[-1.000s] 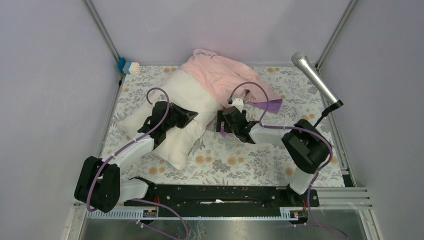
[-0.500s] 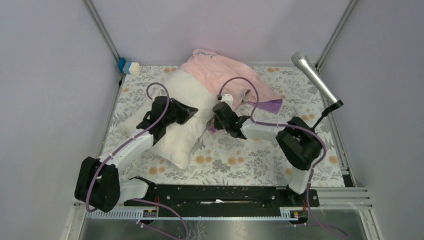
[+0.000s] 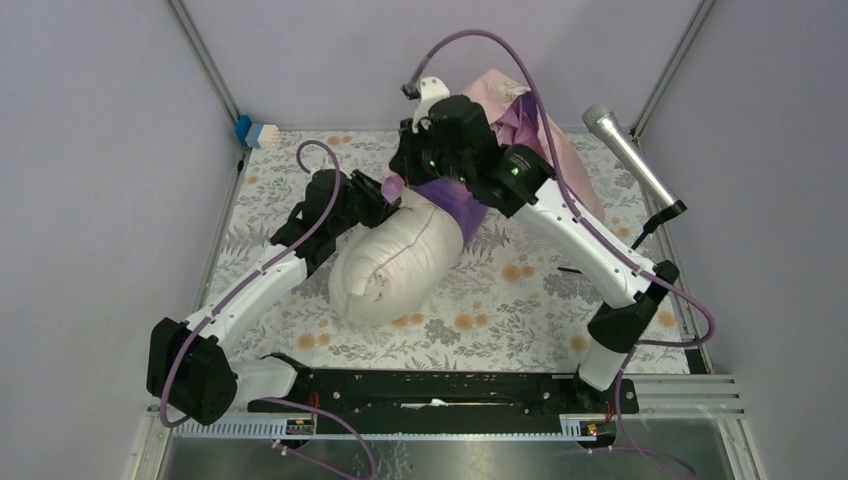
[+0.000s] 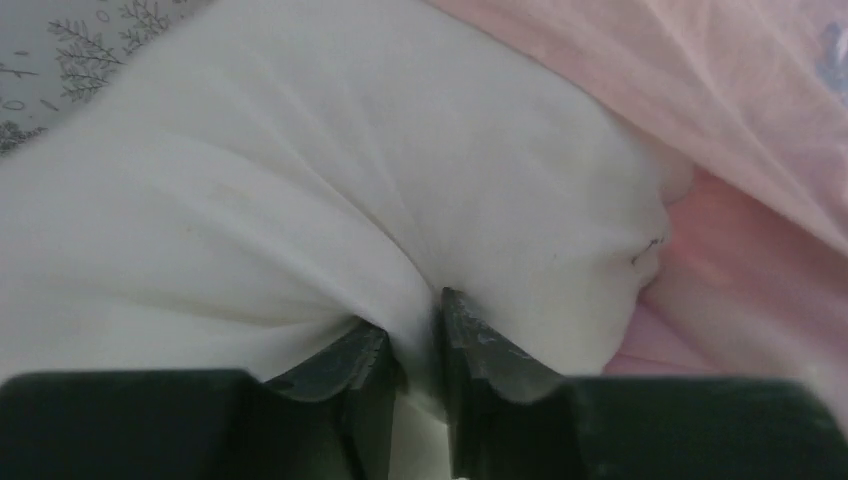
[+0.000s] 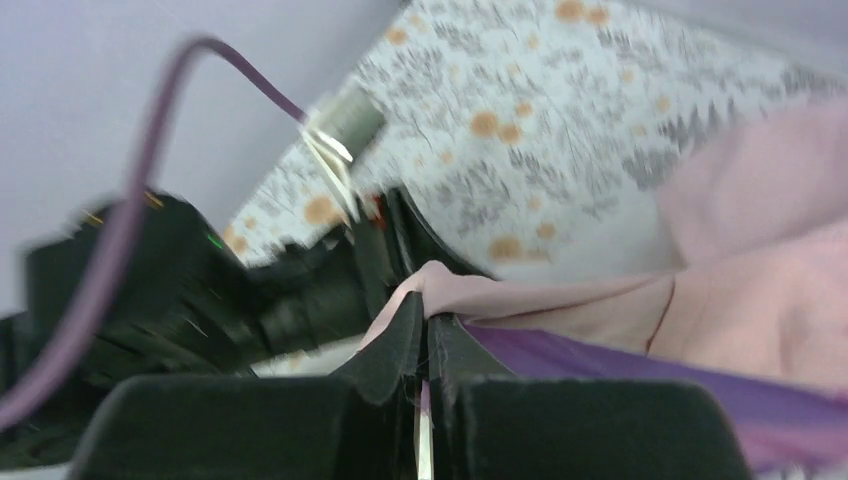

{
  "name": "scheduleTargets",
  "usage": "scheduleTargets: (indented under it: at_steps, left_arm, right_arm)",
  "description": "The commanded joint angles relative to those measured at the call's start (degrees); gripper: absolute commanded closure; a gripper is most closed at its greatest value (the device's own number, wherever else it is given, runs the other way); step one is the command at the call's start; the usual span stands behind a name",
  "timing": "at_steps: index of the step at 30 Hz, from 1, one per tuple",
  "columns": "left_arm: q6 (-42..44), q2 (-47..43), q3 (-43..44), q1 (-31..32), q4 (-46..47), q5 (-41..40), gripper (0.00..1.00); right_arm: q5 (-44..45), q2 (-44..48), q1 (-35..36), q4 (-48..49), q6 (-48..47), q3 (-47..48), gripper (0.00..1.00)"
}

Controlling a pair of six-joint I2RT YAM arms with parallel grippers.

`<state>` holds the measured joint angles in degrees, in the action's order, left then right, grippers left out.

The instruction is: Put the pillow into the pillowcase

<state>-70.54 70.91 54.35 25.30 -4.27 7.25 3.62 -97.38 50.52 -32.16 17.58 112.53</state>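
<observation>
Right gripper [image 5: 428, 322] is pinching the pillowcase [image 5: 760, 300] rim, holding it above the pillow [image 3: 395, 265] far end. Left gripper [image 4: 420, 305] is nipping pillow fabric. Insertion is barely starting.

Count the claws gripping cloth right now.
2. The left claw pinches a pillow fold; the right claw pinches the pillowcase edge, held high over the pillow's far end. Neither is hidden.

Left claw [image 4: 418, 318] pinches a pillow [image 4: 300, 180] fold beside the pillowcase [image 4: 740, 130].
</observation>
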Motion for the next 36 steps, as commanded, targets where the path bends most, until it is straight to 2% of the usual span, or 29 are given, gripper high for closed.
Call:
scheduleTargets:
  at_steps: [1, 2, 4, 7, 10, 13, 19, 21, 25, 29, 32, 36]
  left_arm:
    - [3.3, -1.9, 5.0, 1.2, -1.7, 2.3, 0.59]
    - [4.9, -2.1, 6.2, 0.3, -3.7, 2.9, 0.46]
    - [8.9, -3.2, 7.9, -3.2, -6.4, 5.1, 0.3]
    - [15.7, -5.6, 12.3, -7.9, -12.9, 7.0, 0.19]
    - [25.1, -7.7, 19.2, -9.8, -22.2, 3.4, 0.11]
    - [30.7, -10.9, 21.9, -9.9, -29.6, -4.6, 0.07]
    - [34.2, -19.6, 19.1, -10.0, -37.3, -23.8, 0.01]
    - [35.3, -21.5, 19.7, -9.9, -40.4, -27.8, 0.01]
    - [35.8, -24.1, 19.8, -9.9, -45.9, -27.6, 0.01]
    - [34.1, -28.1, 15.2, -9.9, -49.1, -27.0, 0.01]
    - [32.0, -29.3, 11.4, -9.9, -50.6, -23.1, 0.01]
    - [29.9, -30.7, 5.0, -9.9, -47.6, -15.5, 0.01]
  right_arm:
    - [-7.5, -9.3, 1.7, -5.7, -2.0, 20.5, 1.0]
    - [-6.6, -13.5, 1.5, -7.6, -1.9, 24.4, 1.0]
    - [-6.2, -18.5, 1.1, -9.2, -1.3, 28.9, 1.0]
    - [-5.5, -22.4, 0.0, -6.5, 0.4, 27.8, 1.0]
    - [-6.6, -23.0, -1.6, 0.1, 2.6, 22.0, 1.0]
    - [-8.0, -23.5, -3.2, 5.5, 4.1, 18.5, 1.0]
    - [-9.1, -28.0, -5.3, 6.7, 3.8, 21.9, 1.0]
    - [-9.4, -29.0, -5.3, 7.8, 3.6, 21.9, 1.0]
    - [-9.8, -31.4, -5.4, 9.8, 3.8, 22.7, 1.0]
    - [-9.9, -35.0, -5.8, 10.0, 3.9, 27.4, 1.0]
    - [-10.4, -36.9, -6.0, 9.7, 4.0, 30.6, 1.0]
    - [-11.4, -37.6, -6.0, 9.0, 4.0, 33.3, 1.0]
